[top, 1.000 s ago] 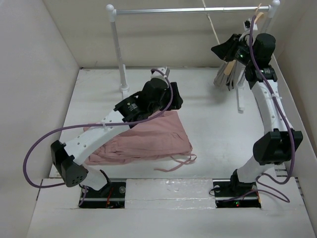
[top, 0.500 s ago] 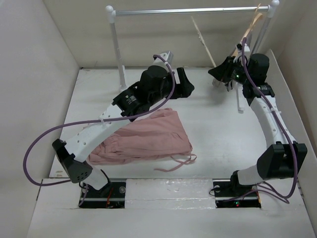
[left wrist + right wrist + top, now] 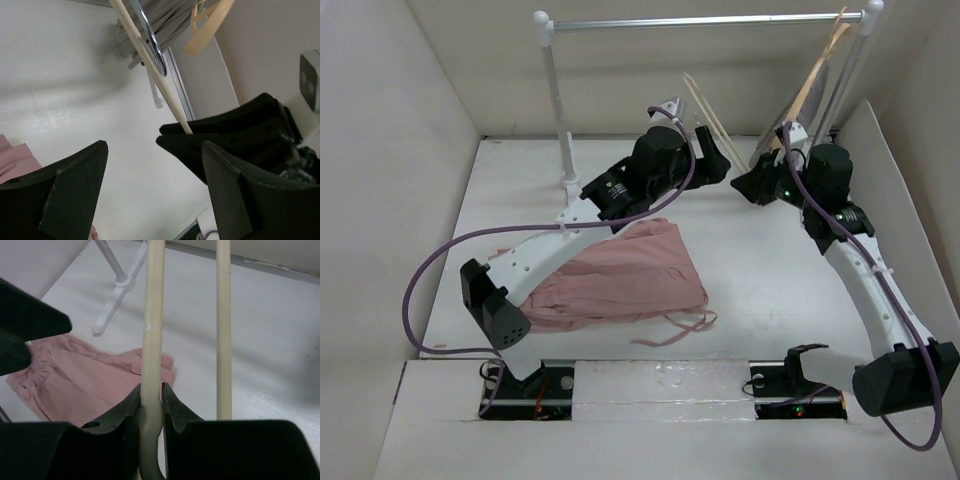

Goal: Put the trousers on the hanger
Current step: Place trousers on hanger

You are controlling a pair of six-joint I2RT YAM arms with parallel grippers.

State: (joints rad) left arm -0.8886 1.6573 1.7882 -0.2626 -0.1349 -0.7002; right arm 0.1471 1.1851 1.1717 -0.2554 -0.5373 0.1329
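The pink trousers (image 3: 620, 275) lie folded on the table in front of the left arm. They also show in the right wrist view (image 3: 85, 385). My right gripper (image 3: 748, 186) is shut on one thin rod of the cream hanger (image 3: 708, 122) and holds it tilted above the table. In the right wrist view the fingers (image 3: 172, 402) clamp the hanger (image 3: 152, 315). My left gripper (image 3: 713, 166) is open and empty just left of the hanger's lower end. In the left wrist view the gripper (image 3: 155, 192) has its jaws wide apart below the hanger rod (image 3: 150, 70).
A white clothes rack has its rail (image 3: 700, 20) at the back. A tan wooden hanger (image 3: 817, 72) with a grey garment (image 3: 770, 148) hangs at its right end. The rack's left post (image 3: 558, 110) stands behind the trousers. White walls close in both sides.
My right gripper has brought the cream hanger down from the rail toward the table's middle. My left gripper has risen a little higher and moved back and right to the hanger.
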